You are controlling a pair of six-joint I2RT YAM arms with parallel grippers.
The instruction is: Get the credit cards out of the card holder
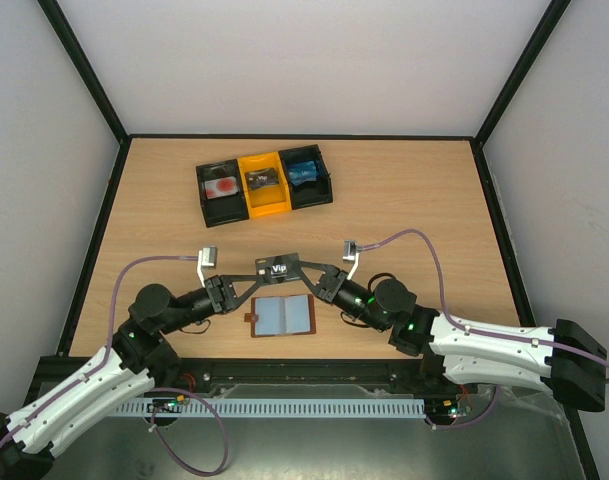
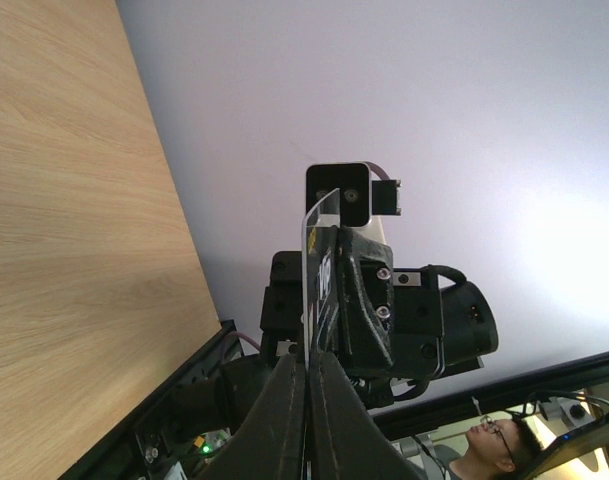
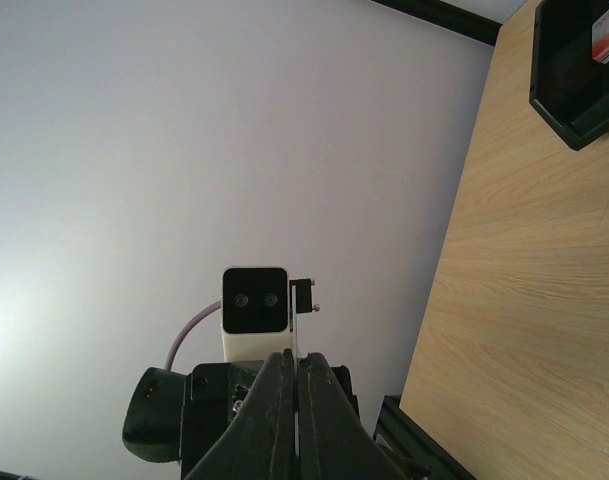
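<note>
Evidently the dark credit card [image 1: 277, 268] is clamped endwise by left pincer [image 1: 251, 275] and right pincer [image 1: 307, 267], its long axis joining them, above the open card holder [image 1: 282, 316].

Top camera: high over the near edge, tilted down, distant, covers the whole table [image 1: 404, 200]. Left wrist camera [image 3: 254, 300]: close, rolled sideways, faces the right wrist camera [image 2: 342, 195], table at frame left. Right wrist camera: mirrored, table at frame right. Both wrist views share the edge-on card [image 2: 306, 290].
</note>
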